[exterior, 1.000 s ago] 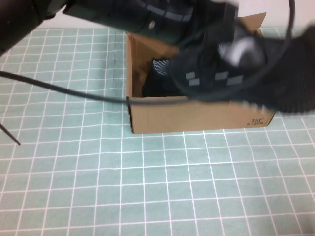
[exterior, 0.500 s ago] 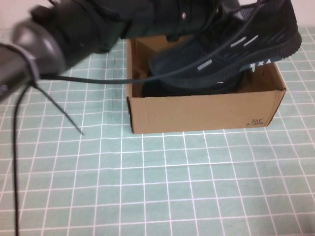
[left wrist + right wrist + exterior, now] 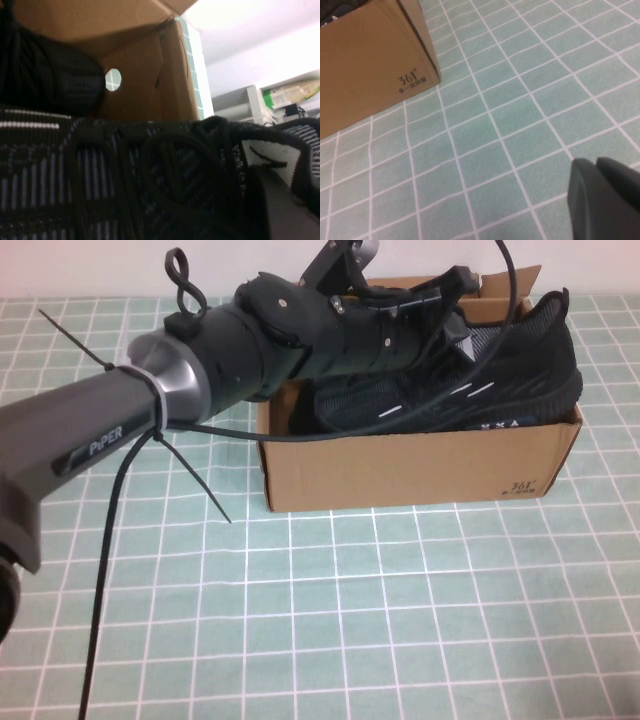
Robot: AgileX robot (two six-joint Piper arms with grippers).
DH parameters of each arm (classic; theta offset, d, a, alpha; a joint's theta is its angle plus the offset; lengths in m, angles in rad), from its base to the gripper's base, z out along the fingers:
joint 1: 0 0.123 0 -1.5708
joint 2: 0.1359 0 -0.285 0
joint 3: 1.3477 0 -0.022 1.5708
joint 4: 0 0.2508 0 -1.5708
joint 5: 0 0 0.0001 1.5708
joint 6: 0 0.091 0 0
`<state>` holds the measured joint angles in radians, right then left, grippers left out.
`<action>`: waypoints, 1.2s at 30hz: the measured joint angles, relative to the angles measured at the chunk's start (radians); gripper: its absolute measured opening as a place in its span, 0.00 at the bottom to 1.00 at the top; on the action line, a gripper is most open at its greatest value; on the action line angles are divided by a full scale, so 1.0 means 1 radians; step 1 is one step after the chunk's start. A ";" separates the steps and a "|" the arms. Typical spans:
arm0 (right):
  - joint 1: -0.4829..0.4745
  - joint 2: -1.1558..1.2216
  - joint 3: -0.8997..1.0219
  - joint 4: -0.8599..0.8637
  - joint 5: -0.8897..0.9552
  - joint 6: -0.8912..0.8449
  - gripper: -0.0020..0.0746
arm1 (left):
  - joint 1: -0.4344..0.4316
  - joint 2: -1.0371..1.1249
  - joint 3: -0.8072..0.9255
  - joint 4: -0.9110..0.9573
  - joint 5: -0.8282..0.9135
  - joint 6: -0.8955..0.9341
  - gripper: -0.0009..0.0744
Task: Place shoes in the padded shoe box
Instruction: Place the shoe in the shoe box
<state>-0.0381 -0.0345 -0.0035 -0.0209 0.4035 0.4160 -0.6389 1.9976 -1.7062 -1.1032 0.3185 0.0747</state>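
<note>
**One sneaker rides into the box on the left arm**

From the high view we see the left arm reaching in from the left edge across to the padded shoe box [image 3: 400, 475], which sits on the green grid mat [image 3: 350, 620] with its flaps open. The left gripper [image 3: 440, 315] is over the box's open top, clamped shut on a shoe [image 3: 480, 390]. That shoe lies with its long axis along the box's length, one end rising above the box's right wall. Under it we make out a second dark shoe in the box.

In the left wrist view the shoe's [image 3: 125, 180] laced knit upper fills the foreground, with the box's inner wall [image 3: 145, 85] and one round hole behind.

The right wrist view shows the right gripper [image 3: 605, 200] with its fingers closed and empty, over the mat near the printed corner of the box [image 3: 370, 65].
</note>
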 joint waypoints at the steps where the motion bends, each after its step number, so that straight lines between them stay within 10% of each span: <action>1: 0.000 0.000 0.000 0.000 0.000 0.000 0.02 | 0.000 0.000 0.000 -0.003 -0.005 0.002 0.01; 36: 0.000 0.000 0.000 -0.001 0.000 0.000 0.02 | 0.061 0.000 0.000 0.056 0.108 0.054 0.01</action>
<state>-0.0381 -0.0345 -0.0035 -0.0218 0.4035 0.4160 -0.5781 1.9979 -1.7062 -1.0470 0.4263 0.1282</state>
